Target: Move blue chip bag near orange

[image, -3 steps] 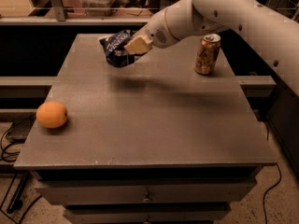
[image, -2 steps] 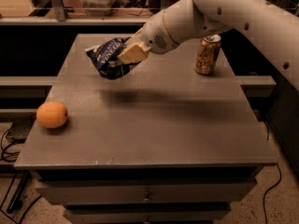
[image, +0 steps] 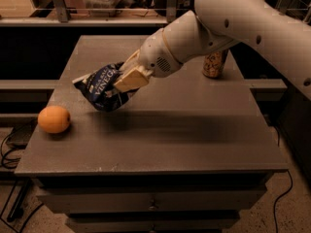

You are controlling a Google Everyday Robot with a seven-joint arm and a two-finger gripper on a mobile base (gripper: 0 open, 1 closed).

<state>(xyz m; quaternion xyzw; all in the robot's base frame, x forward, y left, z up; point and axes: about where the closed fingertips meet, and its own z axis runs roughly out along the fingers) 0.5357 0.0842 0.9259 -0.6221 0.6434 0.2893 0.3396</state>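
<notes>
The blue chip bag [image: 101,87], dark blue foil with white lettering, hangs in the air over the left-middle of the grey table [image: 194,140]. My gripper [image: 127,80] is opening at the bag's right side, and the white arm reaches in from the upper right. The orange [image: 54,119] sits on the table near its left edge, a short way down and left of the bag. The bag is apart from the orange and casts a shadow on the tabletop.
A gold-brown drink can [image: 214,63] stands at the table's back right, partly behind my arm. Drawers [image: 150,203] are below the table's front edge. Cables [image: 9,149] lie on the floor at left. A shelf with a railing [image: 87,18] runs behind the table.
My gripper has carried the blue chip bag from the back of the table forward and left, lower and closer to the orange. The orange and can have not moved.
</notes>
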